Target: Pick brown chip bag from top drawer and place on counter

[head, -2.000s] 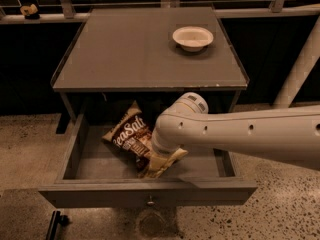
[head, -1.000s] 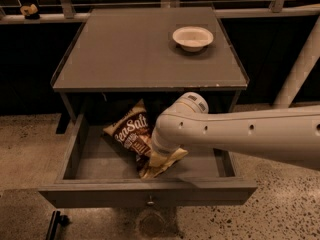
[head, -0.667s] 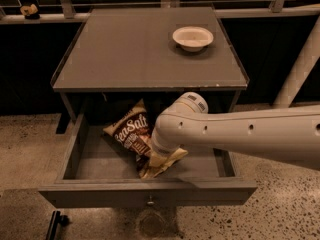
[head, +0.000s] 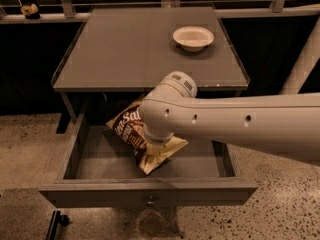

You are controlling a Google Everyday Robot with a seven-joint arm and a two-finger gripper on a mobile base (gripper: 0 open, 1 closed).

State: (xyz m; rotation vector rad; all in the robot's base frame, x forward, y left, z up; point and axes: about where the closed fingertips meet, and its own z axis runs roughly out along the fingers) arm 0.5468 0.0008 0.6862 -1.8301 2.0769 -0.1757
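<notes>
The brown chip bag (head: 128, 129) lies tilted in the open top drawer (head: 150, 191), its cream lower end (head: 161, 154) pointing to the front right. My white arm reaches in from the right over the drawer. My gripper (head: 153, 142) points down at the arm's end, right on the middle of the bag and mostly hidden by the wrist. The grey counter (head: 125, 49) lies above and behind the drawer.
A white bowl (head: 193, 37) stands on the counter at the back right. The drawer's front panel has a small knob (head: 149, 201). Speckled floor lies on both sides. A white post (head: 305, 59) stands at the right.
My arm's wrist has risen a little and shifted slightly left. The bag sits at about the same place in the drawer.
</notes>
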